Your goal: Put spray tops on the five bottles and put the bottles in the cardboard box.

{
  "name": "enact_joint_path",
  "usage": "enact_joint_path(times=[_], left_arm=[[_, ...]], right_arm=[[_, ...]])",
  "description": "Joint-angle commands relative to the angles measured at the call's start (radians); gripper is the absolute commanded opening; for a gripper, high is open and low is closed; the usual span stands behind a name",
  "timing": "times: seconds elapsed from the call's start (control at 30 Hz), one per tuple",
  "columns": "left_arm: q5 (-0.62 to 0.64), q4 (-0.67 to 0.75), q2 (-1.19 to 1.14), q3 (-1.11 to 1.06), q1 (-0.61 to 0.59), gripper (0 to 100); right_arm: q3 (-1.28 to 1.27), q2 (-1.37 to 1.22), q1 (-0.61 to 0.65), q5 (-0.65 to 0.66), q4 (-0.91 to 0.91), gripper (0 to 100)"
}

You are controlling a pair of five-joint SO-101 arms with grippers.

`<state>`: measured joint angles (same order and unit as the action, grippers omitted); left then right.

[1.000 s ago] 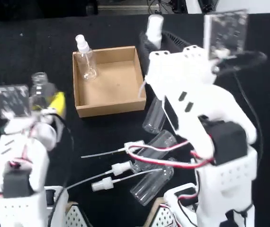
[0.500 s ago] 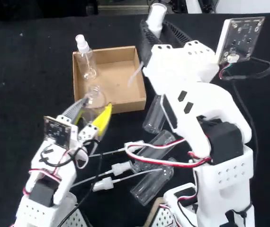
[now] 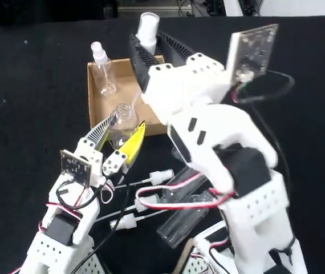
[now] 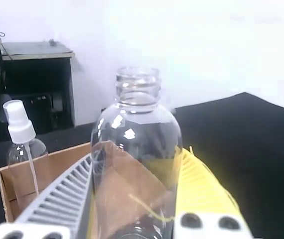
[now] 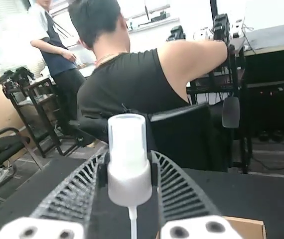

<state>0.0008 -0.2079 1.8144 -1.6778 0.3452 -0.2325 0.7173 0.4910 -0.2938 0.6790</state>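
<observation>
Grip on both sides is closed around a part. The left gripper [image 3: 127, 128] [image 4: 138, 157] is clamped on an uncapped bottle [image 3: 121, 116] [image 4: 137, 124], with its grey ribbed finger on one side of the clear body and its yellow finger on the other. The bottle stands upright, open neck up, at the near wall of the cardboard box [image 3: 90, 100] [image 4: 47, 172].

The right gripper [image 3: 147, 37] [image 5: 128, 159] holds a white spray top [image 3: 147, 24] [image 5: 128, 144], its two black ribbed fingers pressed against the collar. The nozzle points up and the thin dip tube hangs straight down beneath it in the right wrist view. In the high view this top is held over the far side of the box, apart from the open bottle. A corner of the box [image 5: 246, 226] shows below it in the right wrist view.

Inside the box, a capped bottle [image 3: 102, 73] [image 4: 21, 137] stands upright in the far corner on the left arm's side.

On the black table [image 3: 31, 85] between the two arm bases lie three loose spray tops [image 3: 162, 176] [image 3: 146, 201] [image 3: 122, 222], tubes trailing. Beside them, clear bottles [image 3: 182, 225] lie on their sides. These are partly hidden under the right arm, so their number cannot be told.
</observation>
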Motion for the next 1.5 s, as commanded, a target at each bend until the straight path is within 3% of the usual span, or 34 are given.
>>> enact_joint_path(times=[0.0,0.33,0.5,0.7,1.03,1.23,1.47], left_arm=[[0.006,0.028,0.009,-0.022,0.01,3],[0.006,0.025,0.003,-0.022,0.01,3],[0.006,0.025,0.003,-0.022,0.01,3],[0.006,0.025,0.003,-0.022,0.008,3],[0.006,0.025,0.003,-0.022,0.001,3],[0.006,0.025,0.003,-0.022,0.001,3],[0.006,0.025,0.003,-0.022,0.001,3]], right_arm=[[-0.035,0.016,0.02,0.009,-0.109,1.2],[-0.071,0.225,0.02,0.009,-0.078,1.2],[-0.163,0.232,0.02,0.011,-0.187,1.2],[-0.191,0.185,0.075,0.101,-0.204,1.1],[-0.182,0.147,0.187,0.224,-0.075,1.4],[-0.13,0.14,0.262,0.298,0.06,17.2],[-0.01,0.145,0.29,0.298,0.207,18.0]])
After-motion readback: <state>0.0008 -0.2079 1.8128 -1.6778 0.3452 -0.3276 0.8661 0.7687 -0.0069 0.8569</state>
